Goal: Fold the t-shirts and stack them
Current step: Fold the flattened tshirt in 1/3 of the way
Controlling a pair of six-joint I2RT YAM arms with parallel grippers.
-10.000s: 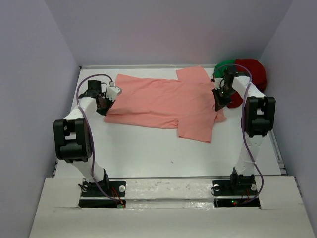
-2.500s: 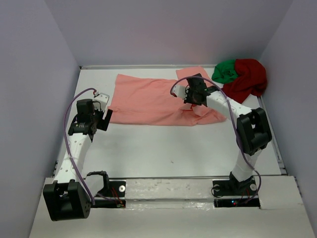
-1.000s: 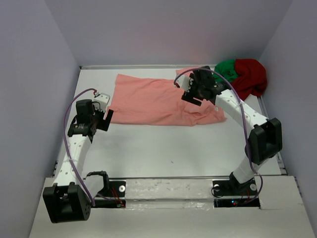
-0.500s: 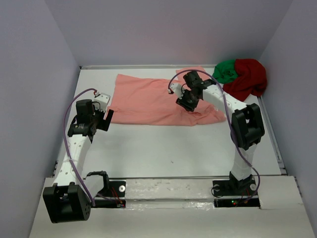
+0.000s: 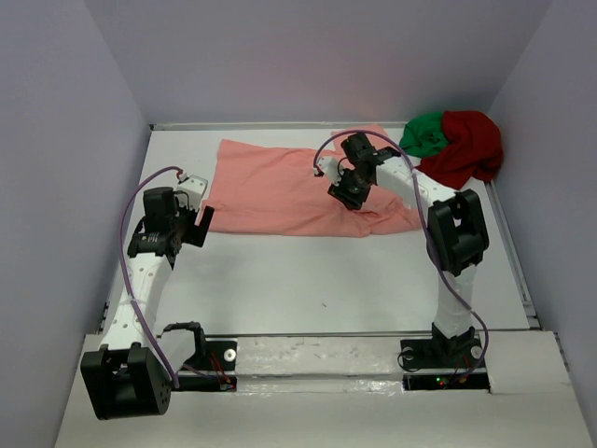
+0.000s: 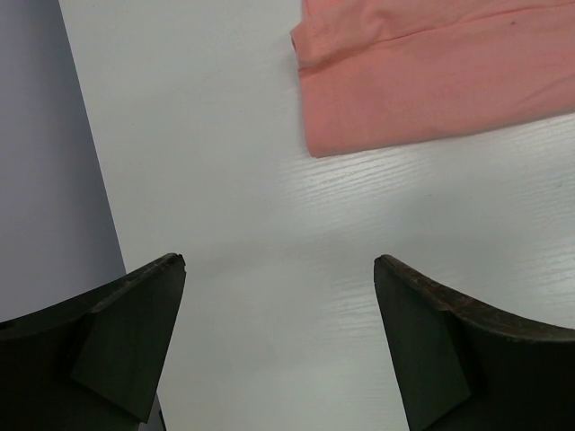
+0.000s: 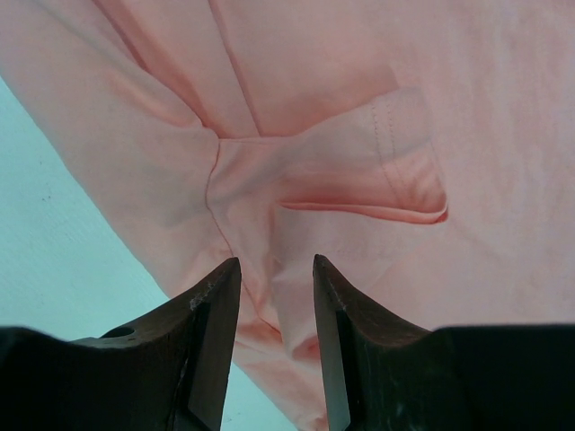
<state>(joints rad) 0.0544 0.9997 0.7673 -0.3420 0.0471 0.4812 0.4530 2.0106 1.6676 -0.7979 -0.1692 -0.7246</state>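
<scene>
Over pink shirt (image 5: 280, 191), right tool (image 7: 274, 262) half-closed astride fold, grip unclear; left tool (image 6: 278, 260) agape beside its corner. Gather all layers before lifting.

The top view looked down from above the near edge over the whole table (image 5: 308, 271). Both wrist views faced down at close range; all three shared the salmon-pink shirt (image 5: 270, 187).

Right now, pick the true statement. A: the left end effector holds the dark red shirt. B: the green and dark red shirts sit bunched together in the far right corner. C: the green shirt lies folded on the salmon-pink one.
B: the green shirt and dark red shirt lie crumpled together in the far right corner; the left end effector is open, holding nothing.
</scene>
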